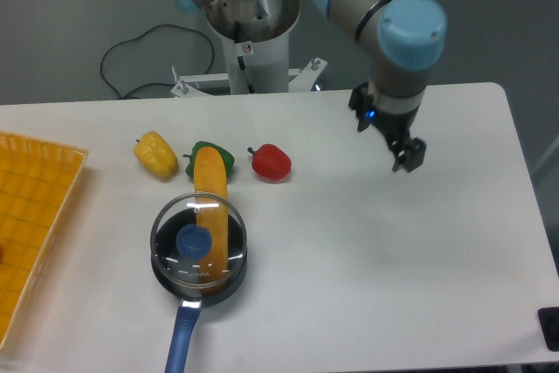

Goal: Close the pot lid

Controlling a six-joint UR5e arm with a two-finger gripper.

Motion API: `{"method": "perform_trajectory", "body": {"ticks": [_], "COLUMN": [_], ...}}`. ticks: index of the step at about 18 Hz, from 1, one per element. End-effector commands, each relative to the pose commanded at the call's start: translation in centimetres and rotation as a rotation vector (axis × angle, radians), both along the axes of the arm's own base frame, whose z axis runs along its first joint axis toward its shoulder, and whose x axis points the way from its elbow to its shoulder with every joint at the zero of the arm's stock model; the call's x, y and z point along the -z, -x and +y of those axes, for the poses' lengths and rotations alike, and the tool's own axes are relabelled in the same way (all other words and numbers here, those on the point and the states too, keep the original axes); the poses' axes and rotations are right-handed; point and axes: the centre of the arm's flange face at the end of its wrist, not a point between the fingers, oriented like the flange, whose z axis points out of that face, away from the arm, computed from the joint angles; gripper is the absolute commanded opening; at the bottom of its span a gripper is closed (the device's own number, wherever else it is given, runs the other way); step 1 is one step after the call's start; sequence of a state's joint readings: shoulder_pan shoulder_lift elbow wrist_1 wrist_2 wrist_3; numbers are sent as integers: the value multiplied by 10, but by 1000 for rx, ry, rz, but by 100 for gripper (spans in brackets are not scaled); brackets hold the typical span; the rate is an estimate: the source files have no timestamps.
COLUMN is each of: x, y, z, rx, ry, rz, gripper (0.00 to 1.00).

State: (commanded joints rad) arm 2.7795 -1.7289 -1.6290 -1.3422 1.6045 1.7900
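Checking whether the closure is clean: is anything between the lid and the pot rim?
Yes. A long yellow-orange vegetable lies across the pot, sticking out over its far rim, and the lid rests on top of it.

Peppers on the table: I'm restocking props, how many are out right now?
3, in a row behind the pot: yellow pepper leftmost, green pepper partly hidden behind a long yellow vegetable, red pepper rightmost. None visible elsewhere.

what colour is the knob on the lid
Blue, at the centre of the clear glass lid; the fixed camera view shows it.
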Motion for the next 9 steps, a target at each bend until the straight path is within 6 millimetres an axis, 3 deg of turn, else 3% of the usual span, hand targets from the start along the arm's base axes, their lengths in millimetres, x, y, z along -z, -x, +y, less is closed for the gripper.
{"method": "perform_trajectory", "body": {"ticks": [6,9], "x": [-4,-5], "y": [13,14], "z": [-32,-33], "rx": [67,71], "ry": [1,-1], "rz": [4,5], "gripper": [100,100]}}
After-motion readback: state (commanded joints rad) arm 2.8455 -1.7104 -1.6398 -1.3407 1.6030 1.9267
